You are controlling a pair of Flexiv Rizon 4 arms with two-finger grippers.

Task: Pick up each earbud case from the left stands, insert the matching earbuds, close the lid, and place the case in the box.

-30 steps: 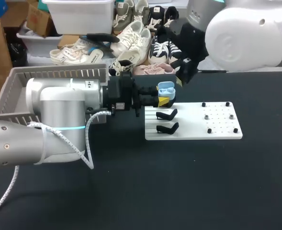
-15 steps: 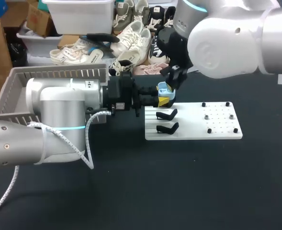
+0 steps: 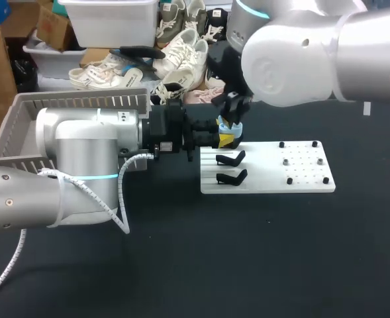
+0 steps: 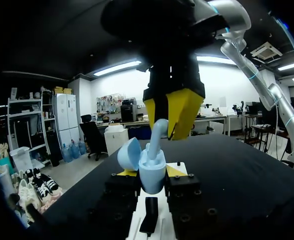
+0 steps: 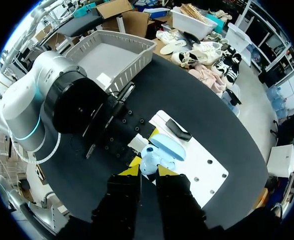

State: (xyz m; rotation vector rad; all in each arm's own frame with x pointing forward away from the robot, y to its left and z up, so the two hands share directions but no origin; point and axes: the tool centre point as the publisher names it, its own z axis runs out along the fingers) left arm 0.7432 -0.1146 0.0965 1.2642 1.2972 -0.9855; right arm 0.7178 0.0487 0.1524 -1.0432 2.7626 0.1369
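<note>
A matte black surface (image 3: 261, 252) spreads wide under even overhead light, plain and dark to its far edge.

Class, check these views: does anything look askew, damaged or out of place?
Nothing stands out. The left end effector grips the blue case upright, lid open; the right end effector holds an earbud at its opening.

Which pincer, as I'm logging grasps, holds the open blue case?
The left pincer clamps the case; the right pincer holds an earbud over it.
</note>
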